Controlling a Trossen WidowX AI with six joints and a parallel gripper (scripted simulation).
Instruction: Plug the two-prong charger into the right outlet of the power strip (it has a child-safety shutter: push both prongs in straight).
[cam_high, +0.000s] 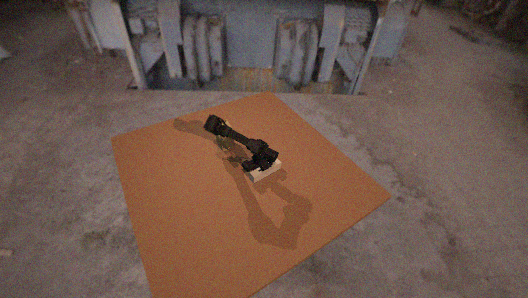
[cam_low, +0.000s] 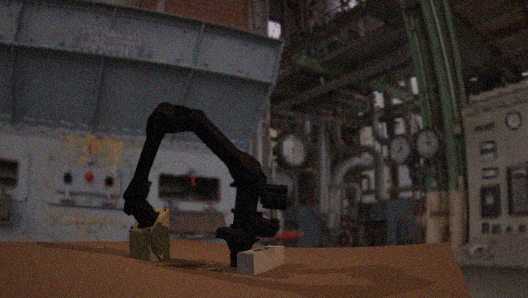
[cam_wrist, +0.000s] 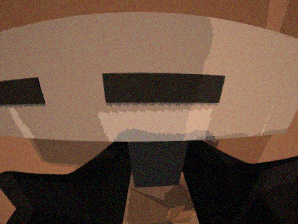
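Observation:
The pale power strip (cam_high: 266, 173) (cam_low: 261, 261) (cam_wrist: 75, 55) lies on the orange table top. Two dark outlet recesses show in the wrist view: the right one (cam_wrist: 163, 88) whole, the left one (cam_wrist: 19, 92) cut by the frame's edge. My gripper (cam_low: 235, 257) (cam_wrist: 154, 134) is shut on the dark blue-grey charger (cam_wrist: 157, 167). In the wrist view the charger sits below the right recess, its upper end meeting the strip's near edge. In the exterior view the fingertips reach low beside the strip's left end. The prongs are hidden. Whether the charger touches the strip I cannot tell.
The orange table top (cam_high: 190, 210) (cam_low: 65, 275) carries the arm's shadow. A yellowish block (cam_low: 161, 240) stands by the arm's base, away from the strip. Grey floor surrounds the table top, and industrial machinery stands behind it.

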